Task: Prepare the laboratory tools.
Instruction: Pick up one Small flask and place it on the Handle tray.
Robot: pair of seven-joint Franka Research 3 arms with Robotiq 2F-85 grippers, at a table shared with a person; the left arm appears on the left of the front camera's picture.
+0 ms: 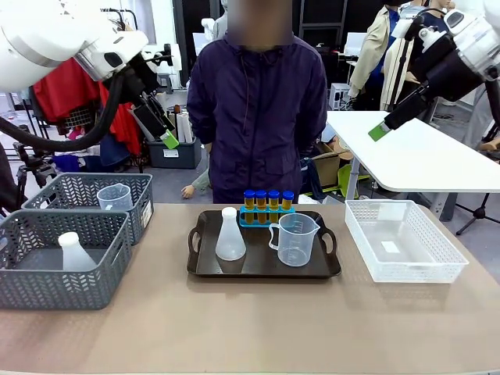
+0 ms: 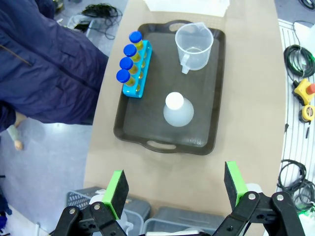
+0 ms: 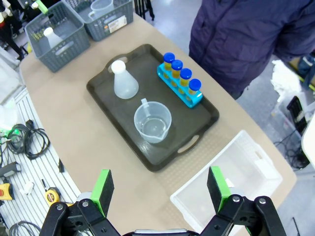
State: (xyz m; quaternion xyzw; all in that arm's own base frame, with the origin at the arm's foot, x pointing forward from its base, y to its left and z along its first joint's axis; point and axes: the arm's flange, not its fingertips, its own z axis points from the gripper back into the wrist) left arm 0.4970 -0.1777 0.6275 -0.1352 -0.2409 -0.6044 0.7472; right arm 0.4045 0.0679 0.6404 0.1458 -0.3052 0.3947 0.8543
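On a dark tray [image 1: 258, 267] in the table's middle stand a translucent conical flask [image 1: 230, 236], a clear measuring beaker [image 1: 297, 240] and a blue rack [image 1: 267, 214] holding several blue-capped amber tubes. My left gripper [image 1: 169, 141] hangs high at the back left, open and empty. In the left wrist view it [image 2: 174, 189] looks down on the flask [image 2: 178, 109], beaker [image 2: 193, 45] and rack [image 2: 135, 66]. High at the back right, my right gripper [image 1: 380, 130] is also open and empty. From there it [image 3: 160, 189] overlooks the beaker [image 3: 153, 123], flask [image 3: 124, 79] and rack [image 3: 180, 81].
Two grey lattice baskets [image 1: 47, 273] stand at the left; one holds another flask [image 1: 74, 252], the other a beaker [image 1: 116, 197]. A white mesh basket [image 1: 402, 238] sits right of the tray. A person in a dark jacket [image 1: 258, 109] stands at the far edge.
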